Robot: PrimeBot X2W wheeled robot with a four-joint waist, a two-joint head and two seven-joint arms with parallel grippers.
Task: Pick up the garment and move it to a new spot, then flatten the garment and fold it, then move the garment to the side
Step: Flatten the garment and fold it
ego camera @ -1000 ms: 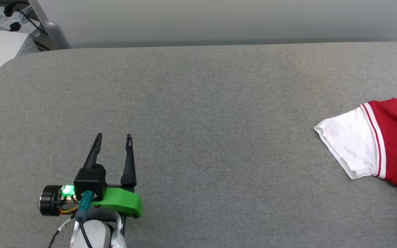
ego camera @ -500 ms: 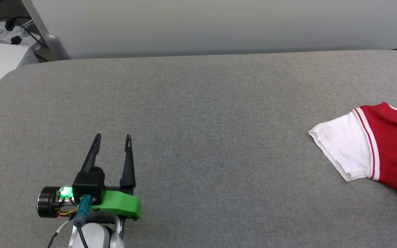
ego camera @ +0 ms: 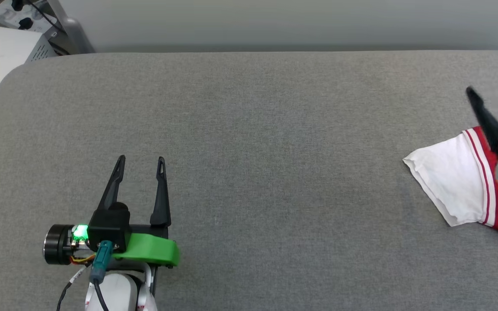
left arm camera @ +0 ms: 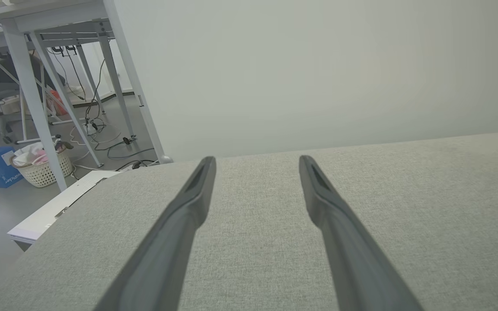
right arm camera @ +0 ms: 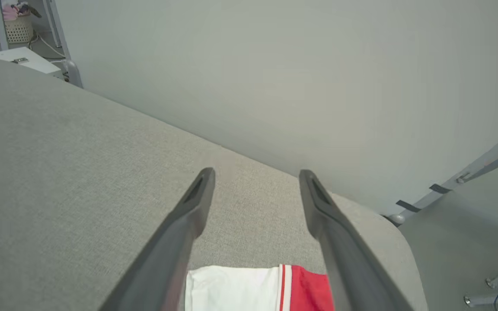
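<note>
Lying at the far right of the flat grey cloth table (ego camera: 249,129), the soft red T-shirt with white sleeves (ego camera: 448,181) shows in the head view. The right gripper (ego camera: 491,84) hangs over it, fingers wide apart, holding nothing. The left gripper (ego camera: 141,162) sits well apart, open and empty. The left wrist view shows grey table between its fingers. The right wrist view shows the T-shirt (right arm camera: 253,285) under the fingers, near the table's end. A snagging finger could drag it off, I think.
</note>
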